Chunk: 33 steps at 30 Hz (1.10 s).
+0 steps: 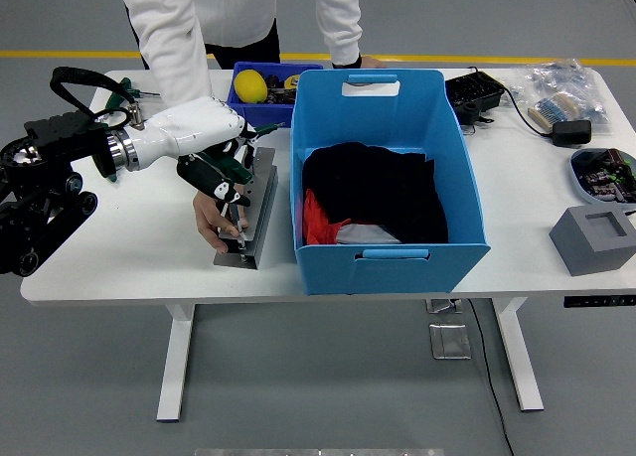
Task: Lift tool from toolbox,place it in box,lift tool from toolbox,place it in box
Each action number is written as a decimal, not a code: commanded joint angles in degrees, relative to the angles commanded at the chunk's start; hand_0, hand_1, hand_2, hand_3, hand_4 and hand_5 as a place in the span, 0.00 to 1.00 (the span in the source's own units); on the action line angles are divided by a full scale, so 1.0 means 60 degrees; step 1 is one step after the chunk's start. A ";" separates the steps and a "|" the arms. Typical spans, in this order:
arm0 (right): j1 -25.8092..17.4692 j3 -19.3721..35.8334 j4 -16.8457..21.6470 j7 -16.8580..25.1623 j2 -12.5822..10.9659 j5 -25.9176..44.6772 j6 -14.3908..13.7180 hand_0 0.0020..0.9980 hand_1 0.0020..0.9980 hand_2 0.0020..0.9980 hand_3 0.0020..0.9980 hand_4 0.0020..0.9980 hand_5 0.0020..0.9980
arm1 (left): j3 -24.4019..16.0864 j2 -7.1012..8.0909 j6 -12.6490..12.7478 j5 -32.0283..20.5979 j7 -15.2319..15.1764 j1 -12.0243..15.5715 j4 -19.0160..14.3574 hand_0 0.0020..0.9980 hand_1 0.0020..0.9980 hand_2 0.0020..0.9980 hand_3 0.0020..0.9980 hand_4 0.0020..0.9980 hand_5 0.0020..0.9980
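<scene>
Nearest the camera, a person's hand steadies the front of the grey tool rack, and just above it the robot's left hand has its fingers curled around a green-handled tool that seems barely clear of the rack. Beside it, the blue box shows only dark and red cloth, no tool visible. So the first lift looks underway, with both placements and the second lift left.
</scene>
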 joint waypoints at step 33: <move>-0.0079 -0.0113 0.0000 0.0014 0.0002 0.0078 -0.0040 0.68 0.67 0.74 0.59 0.85 0.69 | 0.0251 -0.0286 0.0118 0.0703 0.0096 -0.0246 0.0666 0.29 0.11 0.15 0.24 1.00 0.62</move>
